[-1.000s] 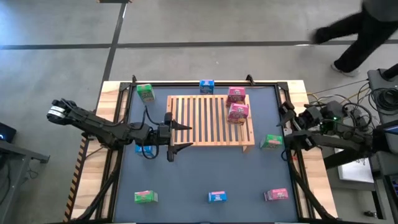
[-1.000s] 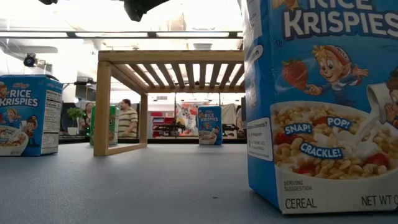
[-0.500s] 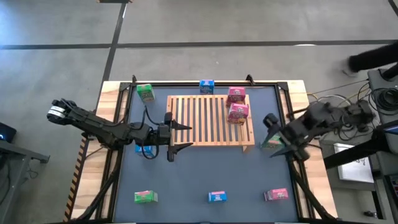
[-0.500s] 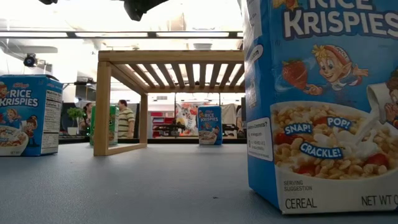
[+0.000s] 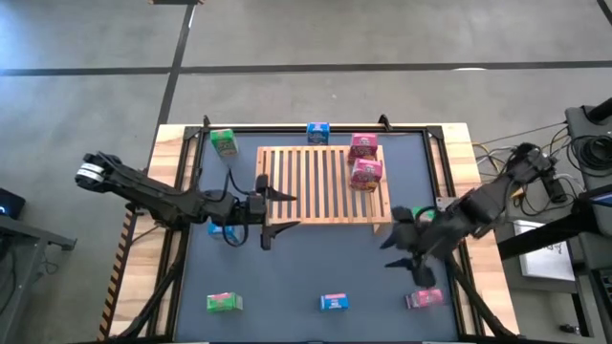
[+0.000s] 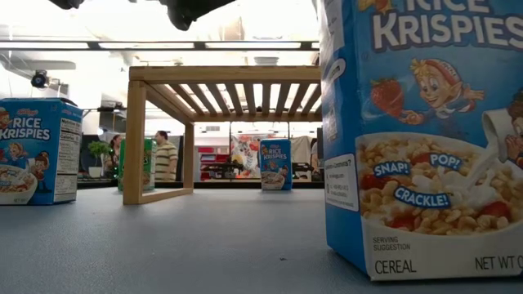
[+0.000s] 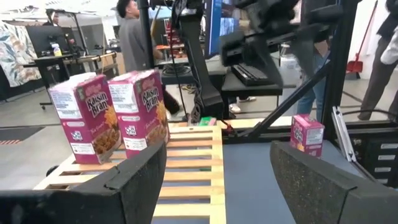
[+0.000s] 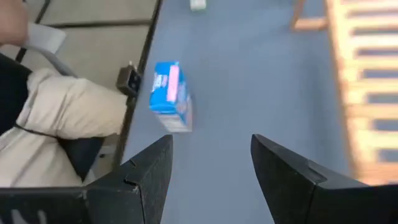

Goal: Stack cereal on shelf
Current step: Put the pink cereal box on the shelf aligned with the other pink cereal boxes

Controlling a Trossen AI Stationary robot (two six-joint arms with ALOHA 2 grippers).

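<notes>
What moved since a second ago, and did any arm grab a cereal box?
The right gripper swung in from the table's right edge over the mat, past the green box. It is open and grabbed nothing. The left gripper stayed open at the shelf's edge; no boxes moved.

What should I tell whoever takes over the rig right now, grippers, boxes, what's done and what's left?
Left gripper: open, empty, at the shelf's left edge.
Right gripper: open, empty, above the mat between the shelf and the front-right pink box.
Done: two pink boxes stand on the shelf.
Left: seven boxes on the mat, including a green box back left, a blue box behind the shelf, and a green and a blue at the front.
</notes>
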